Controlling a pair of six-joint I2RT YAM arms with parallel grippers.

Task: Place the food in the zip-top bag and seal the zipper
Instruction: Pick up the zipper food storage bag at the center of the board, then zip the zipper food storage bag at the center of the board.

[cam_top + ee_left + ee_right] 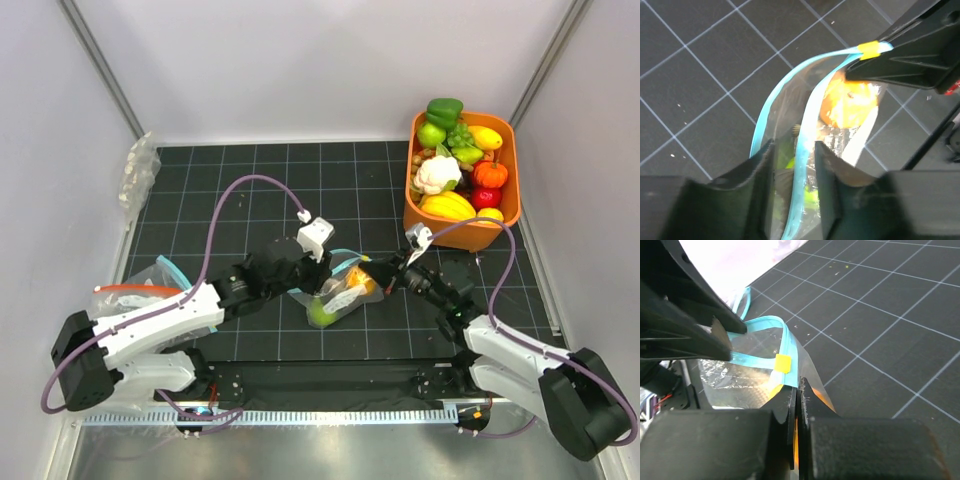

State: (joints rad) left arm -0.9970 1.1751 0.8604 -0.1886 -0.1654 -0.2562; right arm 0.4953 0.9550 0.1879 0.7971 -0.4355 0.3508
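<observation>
The zip-top bag (340, 293) is held up over mid-table with the lime-green fruit (320, 314) and the orange-yellow fruit (359, 287) inside it. My left gripper (325, 272) is open; in the left wrist view its fingers (762, 170) straddle one lip of the teal-blue zipper (805, 130), while the other lip runs outside the left finger. The mouth gapes. My right gripper (388, 272) is shut on the bag's end beside a yellow tab (782, 363), jaws pressed together on the plastic (799, 385). The orange-yellow fruit (847, 102) and green fruit (812, 197) show through the plastic.
An orange bin (455, 233) of toy produce stands at the back right. A clear bag with a red-orange strip (135, 290) lies by the left arm. A clear bag with whitish pieces (138, 175) lies at the back left. White walls enclose the table.
</observation>
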